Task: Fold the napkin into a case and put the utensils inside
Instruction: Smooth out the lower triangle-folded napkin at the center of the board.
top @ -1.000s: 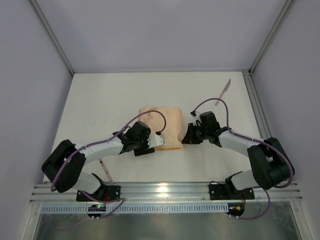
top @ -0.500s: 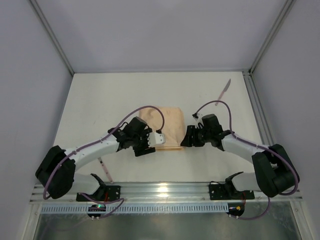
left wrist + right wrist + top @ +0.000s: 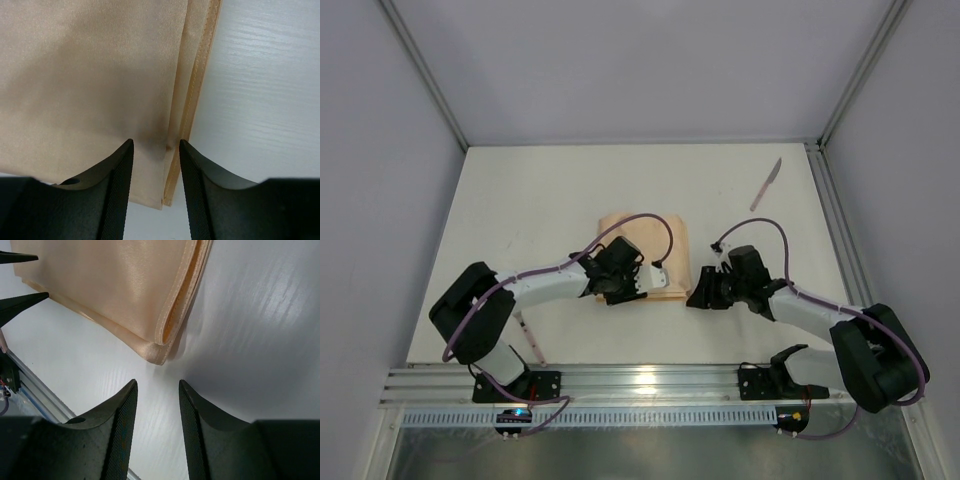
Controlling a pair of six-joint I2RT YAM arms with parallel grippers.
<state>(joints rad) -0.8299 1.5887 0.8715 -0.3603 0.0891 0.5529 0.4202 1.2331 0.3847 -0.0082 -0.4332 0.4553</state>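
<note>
Since a sec ago our right gripper [image 3: 157,384] has backed off the folded peach-orange cloth napkin [image 3: 115,285]: fingers apart, empty, just short of its corner. Left gripper [image 3: 155,145] slid over the near hem, fingers apart astride it, unclamped. Napkin's mid-table; we reckon another fold's coming, w/ the slim pale knife [image 3: 766,184] untouched.

I'm running a robotics lab cell here. A white table [image 3: 520,200] is boxed in by plain grey panel walls [image 3: 640,60] set between aluminium posts [image 3: 418,75]. The left arm [image 3: 535,290] and right arm [image 3: 810,310] are bolted to an aluminium rail [image 3: 650,378] at the near edge. A slotted cable duct [image 3: 650,415] runs alongside, and purple cables [image 3: 645,215] loop over the arms.
</note>
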